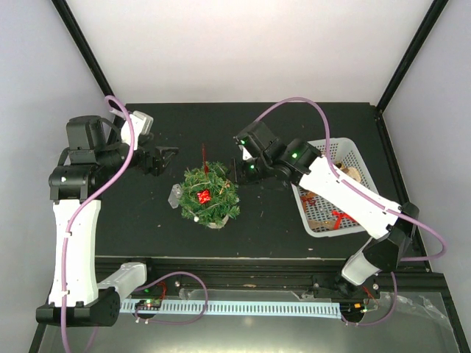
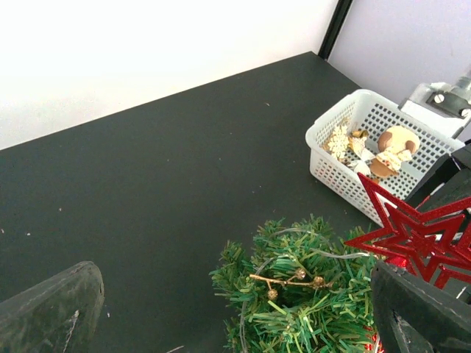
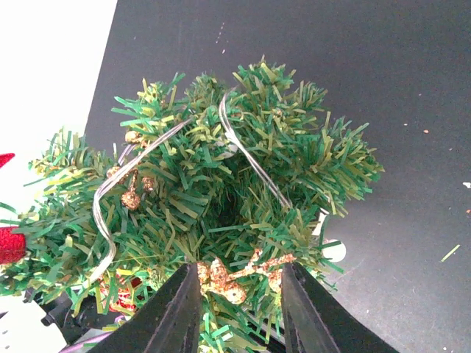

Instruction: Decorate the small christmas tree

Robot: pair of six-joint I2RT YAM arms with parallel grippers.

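Observation:
The small christmas tree (image 1: 211, 195) stands mid-table with a silver wire garland, a red gift box (image 1: 204, 195), a gold sprig (image 2: 294, 279) and an upright red glitter star (image 2: 412, 235) on it. My right gripper (image 1: 237, 170) is at the tree's right side. In the right wrist view it (image 3: 239, 276) is pushed into the needles, its fingers closed against the two ends of a second gold glitter sprig (image 3: 235, 273). My left gripper (image 1: 163, 157) is wide open and empty, just left of and behind the tree (image 2: 309, 309).
A white mesh basket (image 1: 352, 149) at the right holds several ornaments, among them a gingerbread figure (image 2: 394, 147) and a red bow (image 1: 338, 218). The right forearm lies over its middle. Black frame posts stand at the back corners.

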